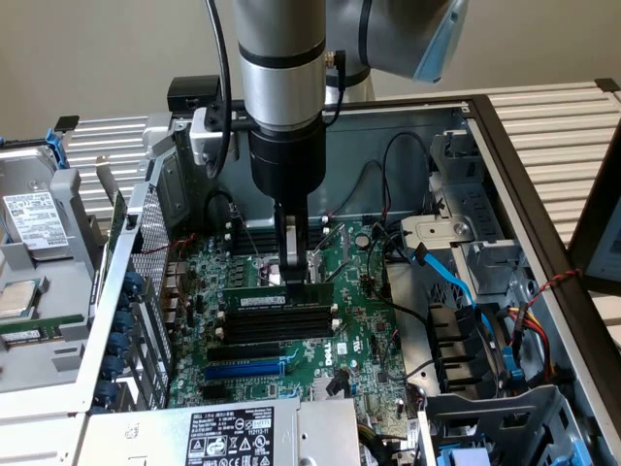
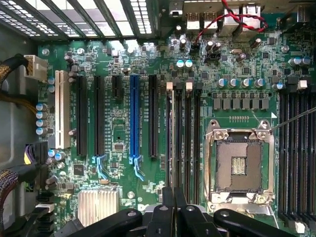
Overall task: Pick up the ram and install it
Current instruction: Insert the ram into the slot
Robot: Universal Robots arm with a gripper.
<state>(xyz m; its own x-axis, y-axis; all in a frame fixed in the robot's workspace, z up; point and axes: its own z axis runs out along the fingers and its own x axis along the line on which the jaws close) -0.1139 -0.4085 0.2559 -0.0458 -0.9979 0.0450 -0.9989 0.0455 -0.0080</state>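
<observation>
Presently, long thin green circuit-board ram (image 1: pixel 260 300) (image 2: pixel 171 133) with white label is held upright above black plastic memory slots near empty silver processor socket (image 2: pixel 239 163), not yet in one. Black gripper (image 1: pixel 291 276) (image 2: pixel 174 191) narrow, jaws apparently pinched on ram's top edge. Pick-up done, insertion still to come. Surface: green motherboard (image 1: pixel 364 335) inside open grey metal case (image 1: pixel 505 184), on white slatted table (image 1: pixel 558 121); beige wall behind
</observation>
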